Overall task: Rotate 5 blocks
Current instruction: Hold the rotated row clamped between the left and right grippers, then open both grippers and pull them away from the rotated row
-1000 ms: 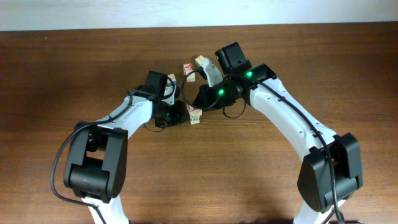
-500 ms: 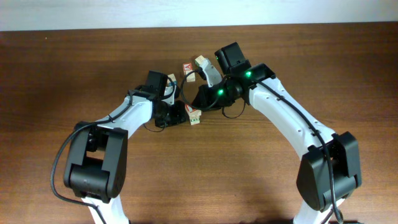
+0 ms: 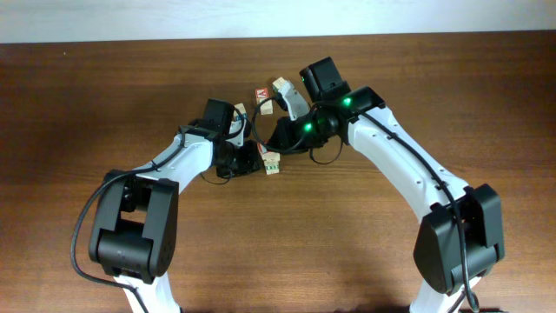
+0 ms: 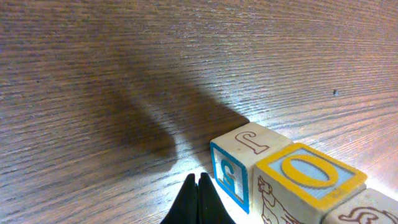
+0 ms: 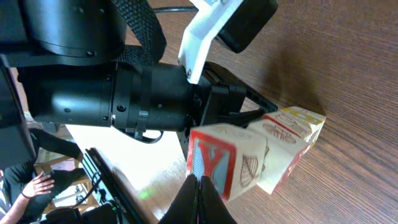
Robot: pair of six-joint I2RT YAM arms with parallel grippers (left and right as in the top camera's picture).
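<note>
the left claw (image 4: 199, 198) is clenched, its two tips pressed together with nothing between them, low over the worktop (image 4: 124, 74). just beside the tips stands the j block (image 4: 239, 165), a pale wooden cube with a blue-framed side; whether the tips touch it cannot be told. the o block (image 4: 308, 177), a yellow letter on blue, sits on top of the j block, and a third cube (image 4: 367, 211) shows only a corner beyond it.

the right claw (image 5: 199, 196) is likewise clenched on nothing, its tips close by the red y block (image 5: 214, 163), which tops an upright stack of cubes in front of the left arm (image 5: 124, 99).

from overhead the group lies in the far half of the worktop, about midway between its left and right edges, mostly hidden under the two wrists. a green-printed block (image 3: 272, 163) shows on the near side, and a red-printed block (image 3: 261, 94) and a tan block (image 3: 281, 87) lie toward the far edge.

the cubes look light, stiff and hard, unlikely to be damaged by a firm pinch, though the smooth printed faces may slip. the best hold is probably square across two opposite flat faces. in the stack, every cube offers free sides, so a nudge at a corner may turn one more easily.
</note>
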